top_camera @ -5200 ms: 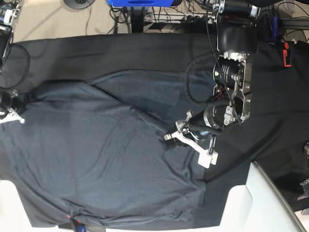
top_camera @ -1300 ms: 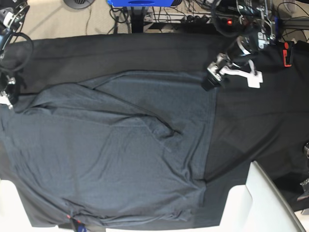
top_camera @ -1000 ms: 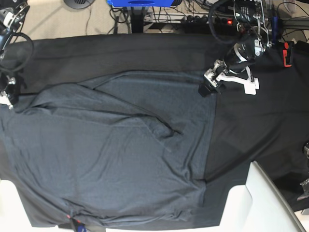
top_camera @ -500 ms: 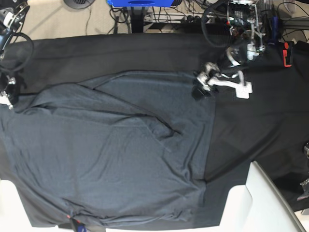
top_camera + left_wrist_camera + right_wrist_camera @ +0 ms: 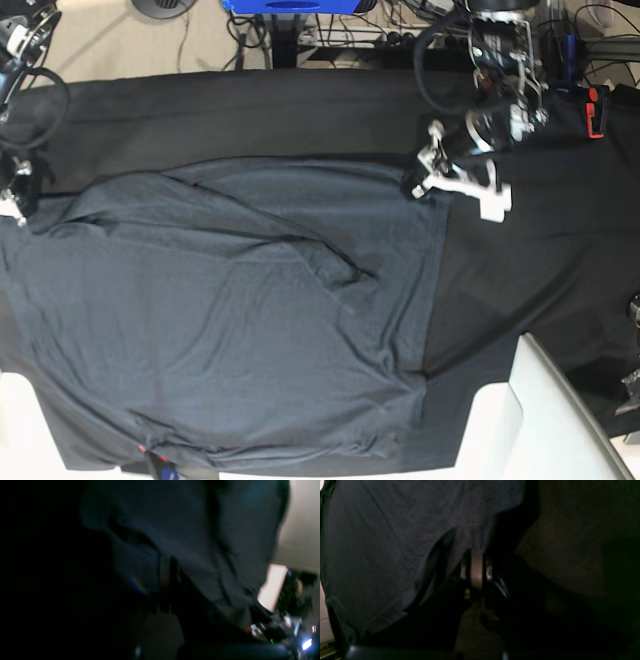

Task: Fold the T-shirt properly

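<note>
A dark grey T-shirt (image 5: 230,310) is lying spread across most of the tabletop (image 5: 540,250), which is draped in black cloth, with a long crease running diagonally over the shirt's middle toward a small pucker. A white panel (image 5: 540,420) is showing at the near corner. At the shirt's far corner on the base view's right, the left claw (image 5: 440,182) is hanging low over the hem, its pale fingers (image 5: 485,198) angled toward the fabric; the left wrist view is dark and smeared (too blurred to read the jaws), but that claw is pinched shut. At the opposite edge, the right claw (image 5: 476,555) is sitting at the shirt's border, its fingers drawn narrow together with a fold of grey knit pressed at their tips. Cables (image 5: 330,30) and a blue stand (image 5: 290,5) are lining the floor beyond the far edge.
</note>
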`<state>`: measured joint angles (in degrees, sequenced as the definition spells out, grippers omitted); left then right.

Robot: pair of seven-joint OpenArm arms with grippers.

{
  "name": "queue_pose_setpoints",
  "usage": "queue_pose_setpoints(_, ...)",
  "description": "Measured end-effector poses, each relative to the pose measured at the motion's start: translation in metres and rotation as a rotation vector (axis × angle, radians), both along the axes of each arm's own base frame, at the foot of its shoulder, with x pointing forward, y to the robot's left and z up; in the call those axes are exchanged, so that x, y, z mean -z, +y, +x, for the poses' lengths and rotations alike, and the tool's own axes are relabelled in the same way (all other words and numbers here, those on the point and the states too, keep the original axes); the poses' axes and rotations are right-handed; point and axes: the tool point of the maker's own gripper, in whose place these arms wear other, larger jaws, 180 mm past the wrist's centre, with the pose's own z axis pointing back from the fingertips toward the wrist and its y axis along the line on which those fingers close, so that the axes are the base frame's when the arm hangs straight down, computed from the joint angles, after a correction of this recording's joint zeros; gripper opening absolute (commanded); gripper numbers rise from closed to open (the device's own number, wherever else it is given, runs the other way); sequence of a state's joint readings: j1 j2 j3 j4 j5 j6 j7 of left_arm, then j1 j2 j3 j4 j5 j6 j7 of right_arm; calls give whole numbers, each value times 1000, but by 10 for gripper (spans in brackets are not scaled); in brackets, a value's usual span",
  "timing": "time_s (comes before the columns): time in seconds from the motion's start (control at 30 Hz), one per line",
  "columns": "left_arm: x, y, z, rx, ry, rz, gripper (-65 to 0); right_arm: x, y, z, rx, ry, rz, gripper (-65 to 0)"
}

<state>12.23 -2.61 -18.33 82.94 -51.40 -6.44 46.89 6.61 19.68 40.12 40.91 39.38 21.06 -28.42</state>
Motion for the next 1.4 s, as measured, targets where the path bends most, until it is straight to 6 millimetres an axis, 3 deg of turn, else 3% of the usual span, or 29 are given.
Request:
queue_pose_setpoints(0.23, -13, -6, -2, 66, 3, 0, -650, -26, -17, -7, -33, -41, -104, -645)
queue_pose_setpoints(0.5, -11, 29, -17, -12, 69, -16, -650, -17, -5, -20, -90, 33, -56, -645)
queue_pose_setpoints(0.63, -10, 26, -23, 9, 96, -28, -650, -13, -4, -32, -106, 66, -52, -645)
queue_pose_setpoints(0.9, -27, 29, -27, 25, 51, 21, -650, -16, -1, -52, -70, 105, -88, -645)
queue_pose_setpoints(1.2, -17, 31, -57, 32, 110, 36, -650, -15, 5, -68, -108, 146, -86, -645)
queue_pose_setpoints(1.4, -28, 32, -74, 51, 106, 73, -650, -16, 12, -87, -144, 192, -95, -645)
